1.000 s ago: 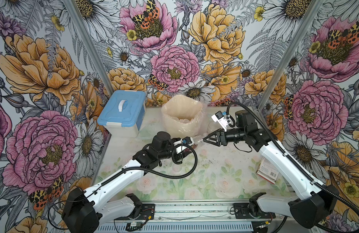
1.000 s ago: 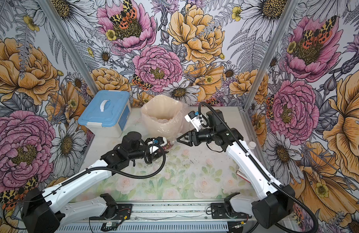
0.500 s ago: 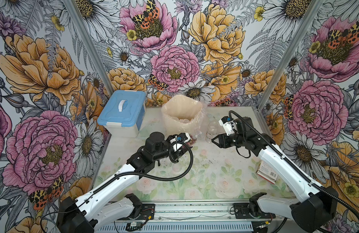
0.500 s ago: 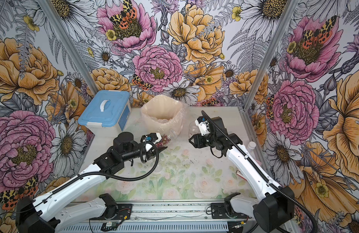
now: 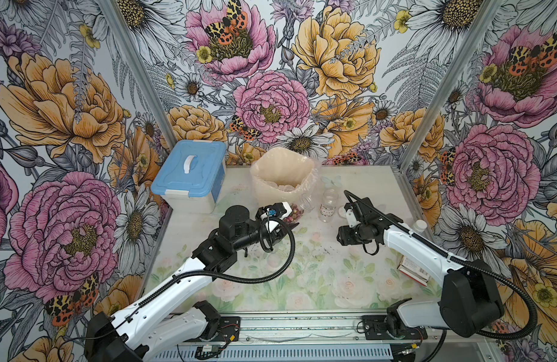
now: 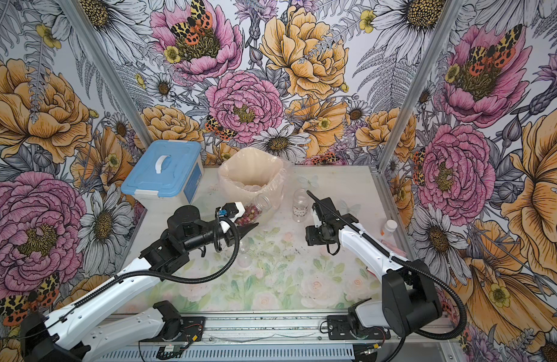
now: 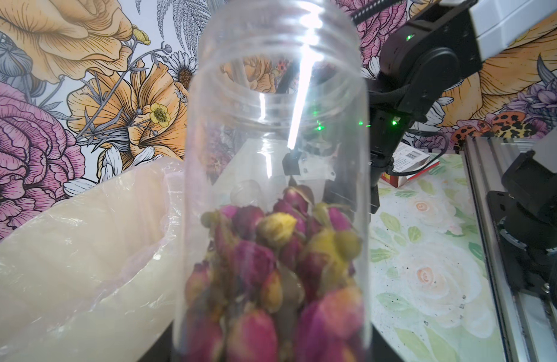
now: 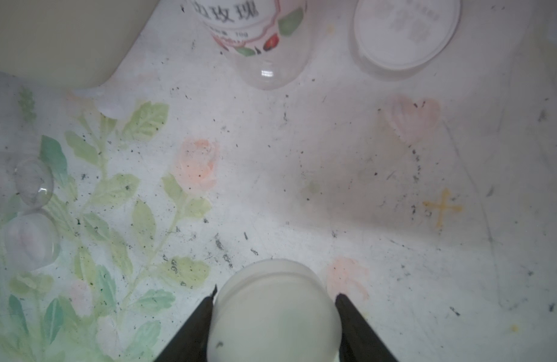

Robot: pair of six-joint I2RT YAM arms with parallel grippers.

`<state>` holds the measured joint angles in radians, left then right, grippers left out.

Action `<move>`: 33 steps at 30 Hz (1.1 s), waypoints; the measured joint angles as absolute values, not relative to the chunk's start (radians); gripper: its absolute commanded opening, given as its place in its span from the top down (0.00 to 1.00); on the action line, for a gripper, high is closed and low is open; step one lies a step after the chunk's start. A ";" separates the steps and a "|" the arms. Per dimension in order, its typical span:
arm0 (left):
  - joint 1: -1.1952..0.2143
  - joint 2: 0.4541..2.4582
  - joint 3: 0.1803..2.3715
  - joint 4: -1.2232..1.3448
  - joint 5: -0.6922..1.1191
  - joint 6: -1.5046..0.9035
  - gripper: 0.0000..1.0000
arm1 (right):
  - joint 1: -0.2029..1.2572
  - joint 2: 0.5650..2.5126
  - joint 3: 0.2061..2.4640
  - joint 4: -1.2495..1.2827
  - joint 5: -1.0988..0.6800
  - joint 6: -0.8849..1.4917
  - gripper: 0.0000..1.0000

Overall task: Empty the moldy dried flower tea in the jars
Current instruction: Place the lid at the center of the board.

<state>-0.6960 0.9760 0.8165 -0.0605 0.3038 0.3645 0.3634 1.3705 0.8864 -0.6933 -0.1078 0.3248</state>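
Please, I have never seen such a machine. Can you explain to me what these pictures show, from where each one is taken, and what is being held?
This is a robot with a left arm and a right arm at a table; each ends in a two-fingered tool. Two pictures look down on the whole scene; two come from cameras on the wrists. The left tool holds an open jar of dried rose buds, tilted, next to a bag-lined bin. The right tool grips a white lid. Also on the table are a blue-lidded box, a labelled jar that looks empty, a second lid beside it, a small white-capped bottle and a red-and-white carton.
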 measured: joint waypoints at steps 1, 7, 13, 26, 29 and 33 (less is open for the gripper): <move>-0.696 0.976 0.817 -0.060 0.304 0.364 0.62 | 0.365 1.370 0.870 -0.684 -0.103 0.333 0.40; -0.696 0.977 0.816 -0.054 0.304 0.364 0.61 | 0.380 1.397 0.811 -0.628 -0.089 0.374 0.39; -0.696 0.977 0.815 -0.054 0.304 0.364 0.61 | 0.401 1.439 0.790 -0.583 -0.078 0.401 0.36; -0.696 0.977 0.813 -0.047 0.304 0.354 0.62 | 0.426 1.423 0.788 -0.556 -0.083 0.410 0.28; -0.696 0.979 0.809 -0.020 0.303 0.330 0.62 | 0.426 1.317 0.796 -0.558 -0.091 0.398 0.27; -0.696 0.991 0.777 0.080 0.304 0.262 0.61 | 0.426 1.169 0.873 -0.557 -0.150 0.361 0.26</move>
<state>-0.6964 0.9909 0.7773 0.0795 0.3038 0.2615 0.4263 1.1690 0.8730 -0.5571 -0.1501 0.3607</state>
